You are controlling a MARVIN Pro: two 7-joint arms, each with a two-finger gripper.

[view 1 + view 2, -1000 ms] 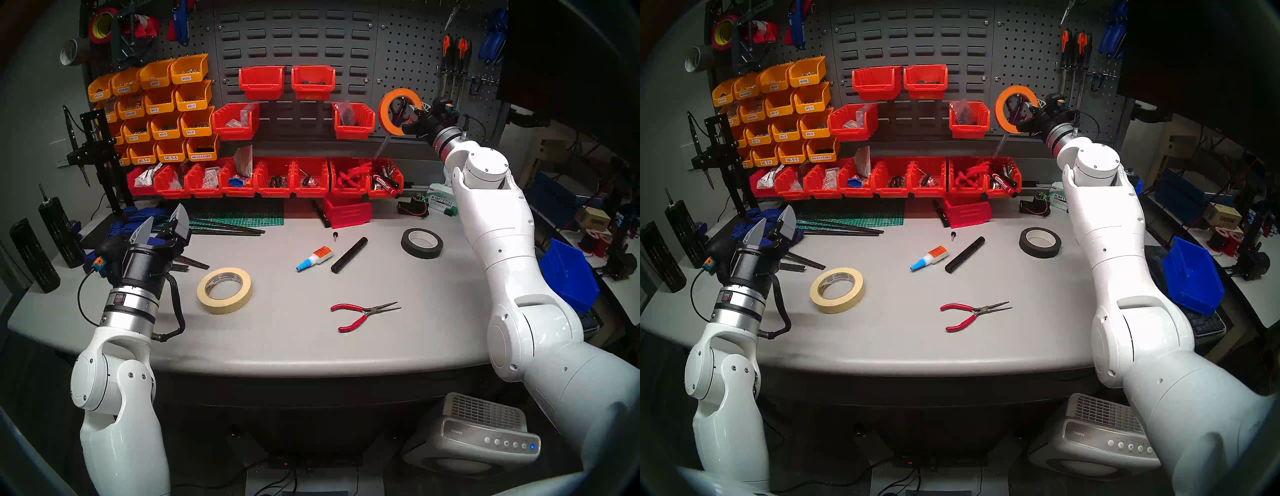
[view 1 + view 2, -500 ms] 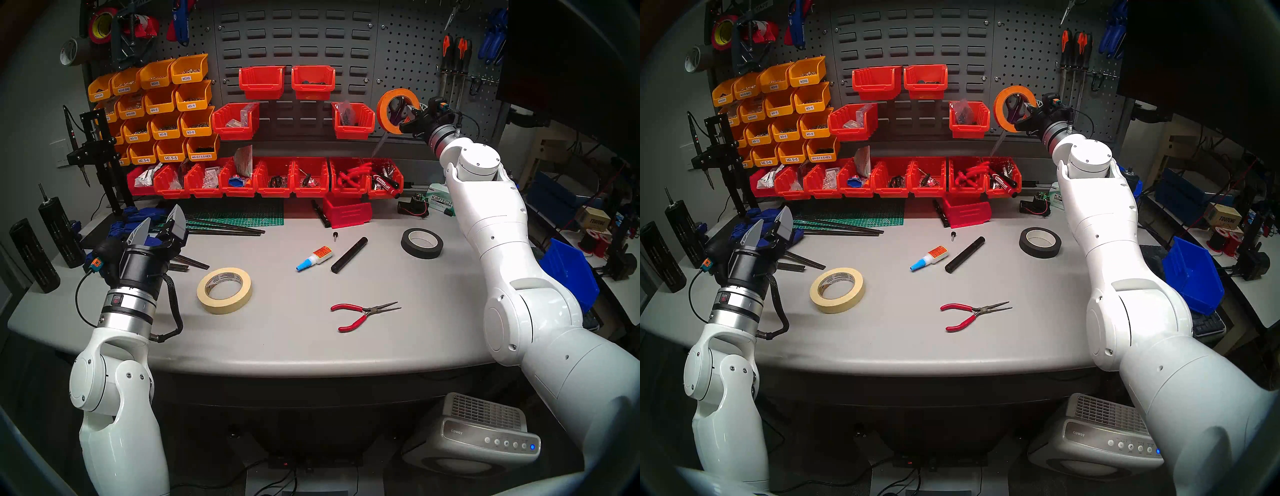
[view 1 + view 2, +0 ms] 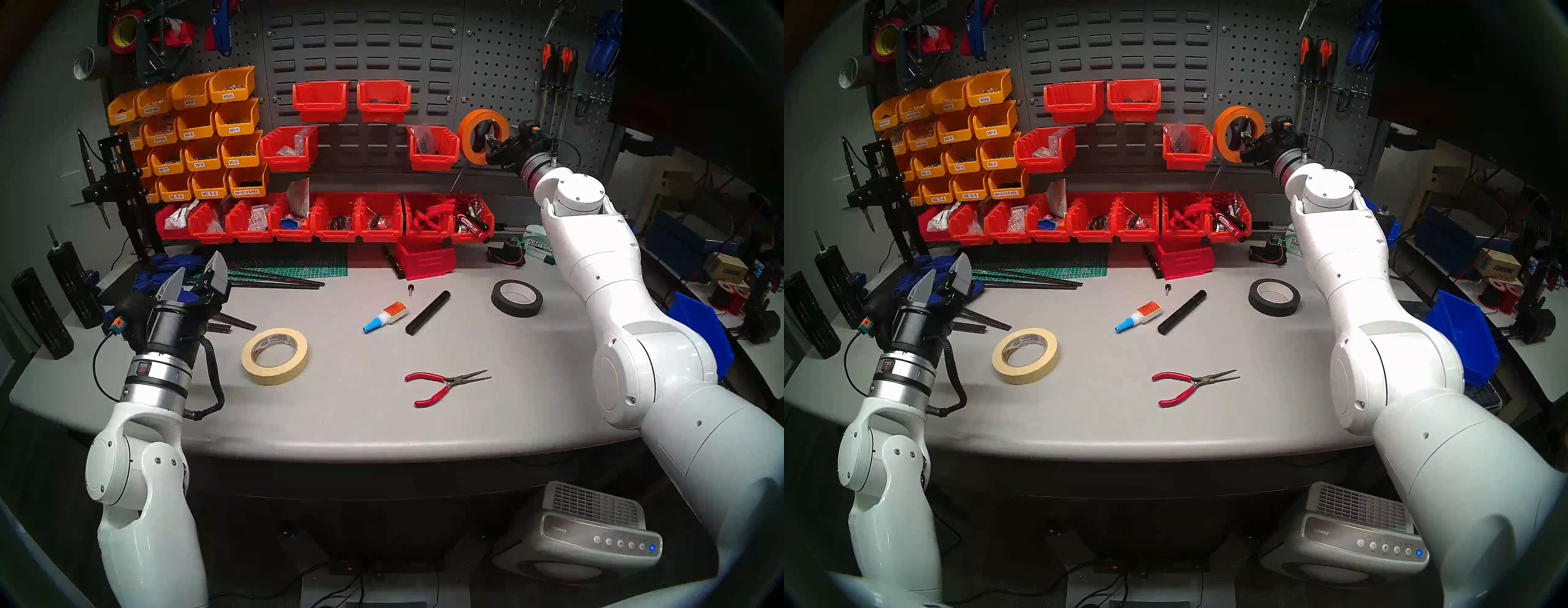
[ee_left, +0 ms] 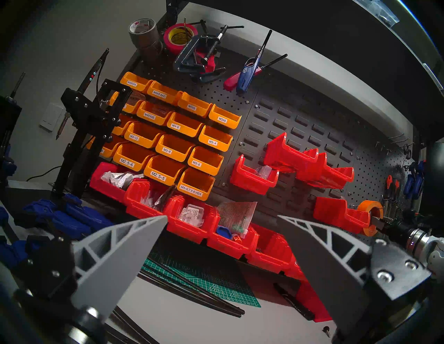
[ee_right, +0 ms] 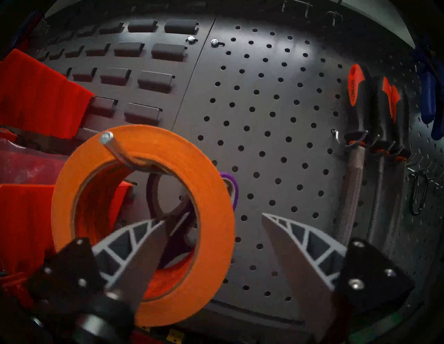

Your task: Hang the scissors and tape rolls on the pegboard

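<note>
The orange tape roll [image 5: 144,225] hangs from a metal hook [image 5: 115,149] on the dark grey pegboard [image 5: 276,108]. It also shows in the head view [image 3: 483,135]. My right gripper [image 5: 213,217] is open; one finger is inside the ring and one outside, straddling its right wall. The scissors [image 5: 230,187], with purple handles, hang on the board behind the roll, mostly hidden. The cream tape roll [image 3: 275,356] lies flat on the table's left half. My left gripper [image 3: 199,265] is open and empty, up and to the left of it.
A black tape roll [image 3: 516,298], red-handled pliers [image 3: 445,386], a glue bottle [image 3: 385,316] and a black cylinder [image 3: 427,312] lie on the table. A red bin [image 3: 432,146] hangs just left of the orange roll. Screwdrivers [image 3: 560,63] hang to its right.
My right arm has shifted left and toward the board with the orange roll, which now sits a little further left. The left arm has barely moved.
</note>
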